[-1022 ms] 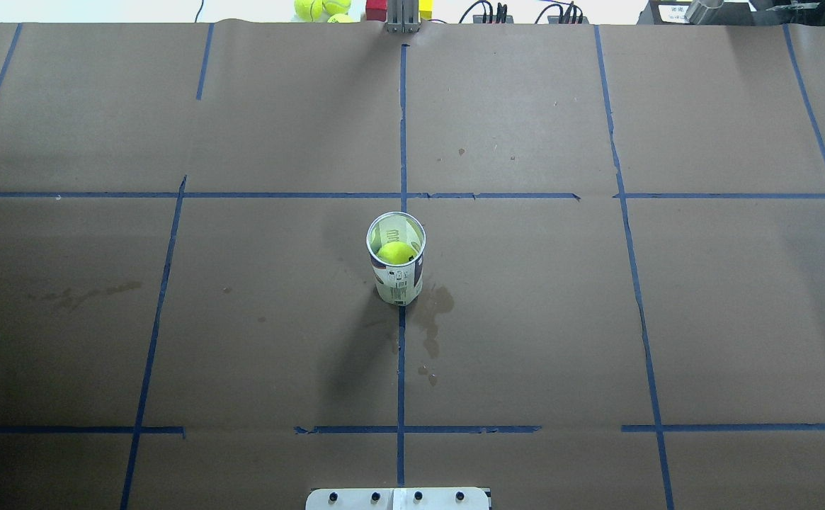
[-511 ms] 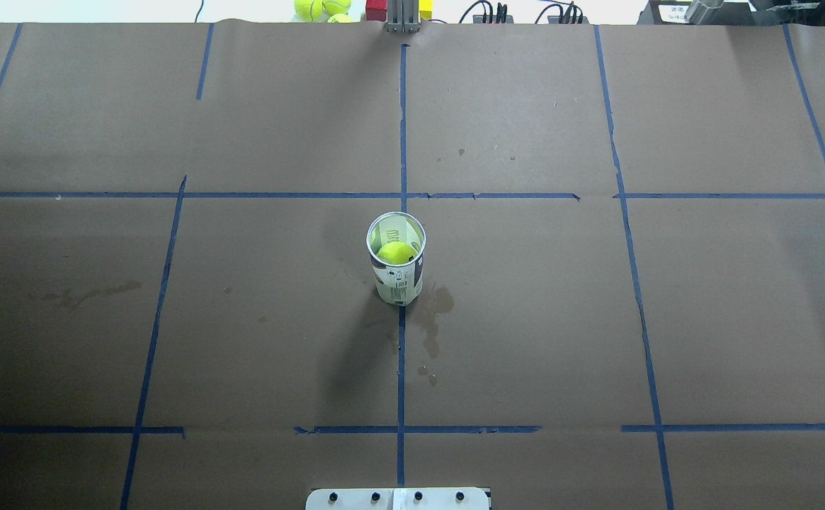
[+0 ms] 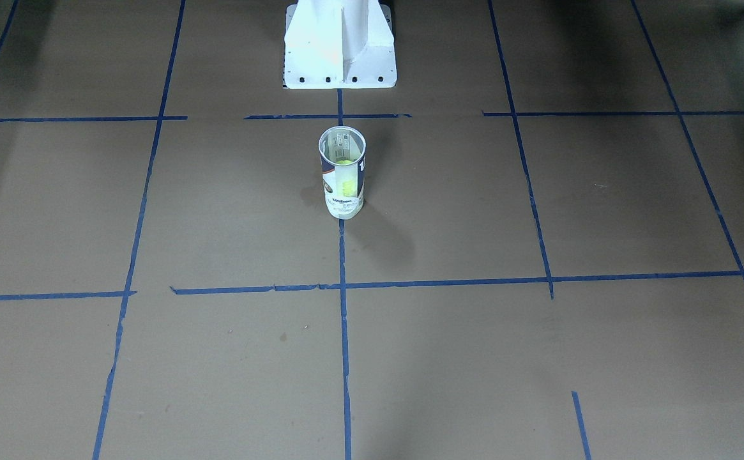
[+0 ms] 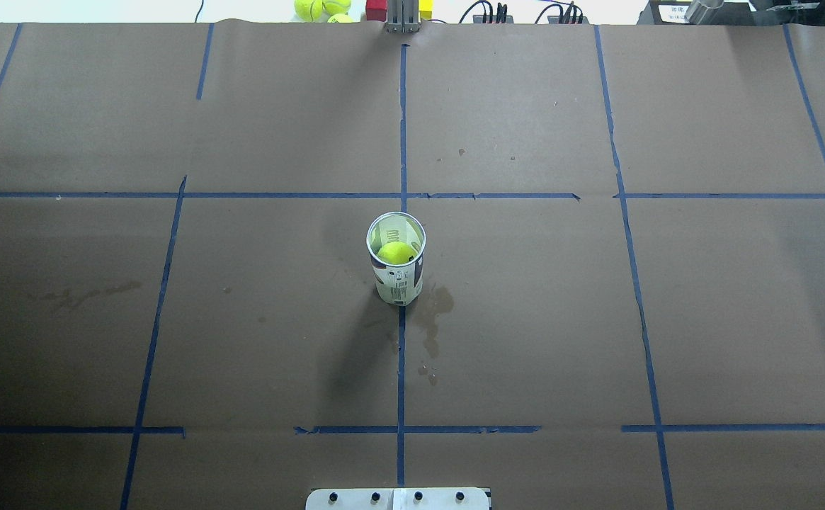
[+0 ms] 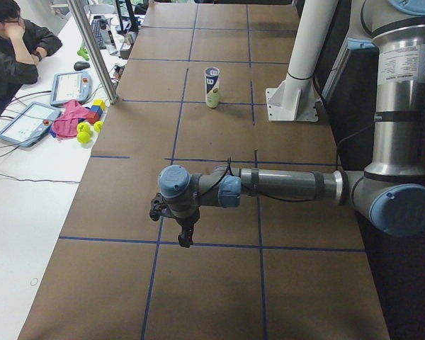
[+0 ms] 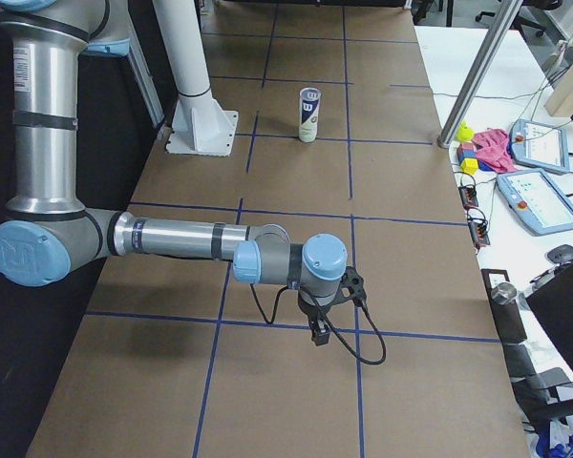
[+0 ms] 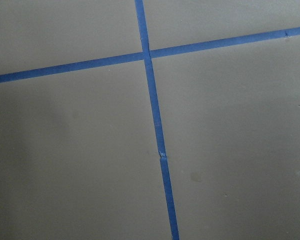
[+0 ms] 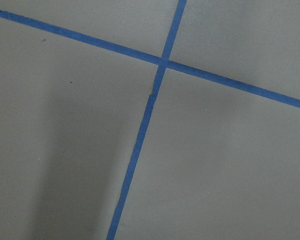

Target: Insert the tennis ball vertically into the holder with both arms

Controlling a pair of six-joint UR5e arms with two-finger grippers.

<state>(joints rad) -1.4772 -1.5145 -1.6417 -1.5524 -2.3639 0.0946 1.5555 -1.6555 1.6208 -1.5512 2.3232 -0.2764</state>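
The holder (image 4: 398, 280), a clear tube with a white and navy label, stands upright at the table's middle. It also shows in the front view (image 3: 341, 195) and both side views (image 5: 212, 87) (image 6: 308, 114). A yellow-green tennis ball (image 4: 395, 253) sits inside it. My left gripper (image 5: 174, 227) shows only in the exterior left view, low over the table far from the holder. My right gripper (image 6: 317, 330) shows only in the exterior right view, also far from it. Both are open. Both wrist views show only bare paper and blue tape.
The white pedestal (image 3: 340, 45) stands behind the holder on the robot's side. Spare tennis balls (image 4: 320, 8) and coloured blocks (image 4: 377, 10) lie past the table's far edge. An operator (image 5: 10, 42) sits at a side desk with tablets (image 5: 71, 86).
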